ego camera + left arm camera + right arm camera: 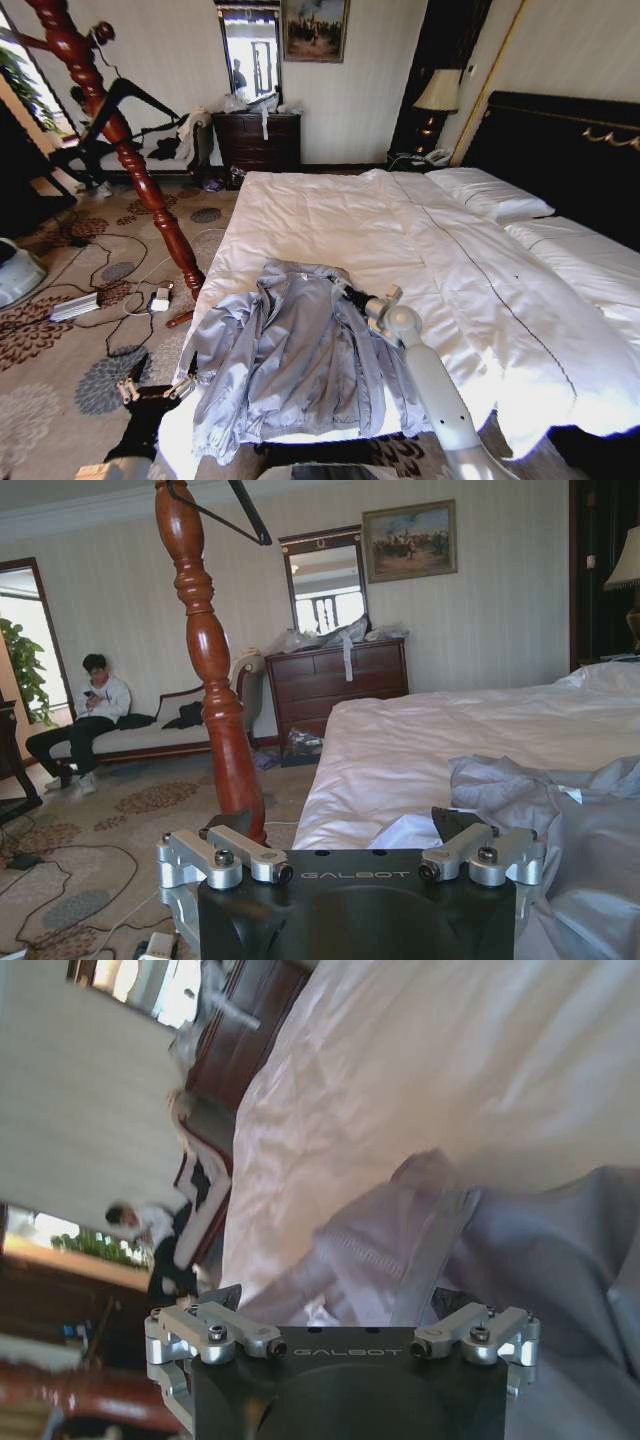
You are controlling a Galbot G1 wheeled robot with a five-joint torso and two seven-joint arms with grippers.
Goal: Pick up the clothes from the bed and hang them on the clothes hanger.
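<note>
So over on the left, the clothes hanger (130, 100) hung high on the turned wooden stand (120, 150) beside the bed (330, 215), presumably parked there so the jacket could be brought up to it. The left gripper (157, 385) waited low off the mattress corner, fingers spread apart and empty, near the sleeve. The silver-grey jacket (285, 355) lay spread flat at the bed's foot, collar toward the dresser side. The right gripper (352, 296) was up by the collar, fingers apart, nothing pinched yet, probably going for that spot since a jacket hangs from there.
</note>
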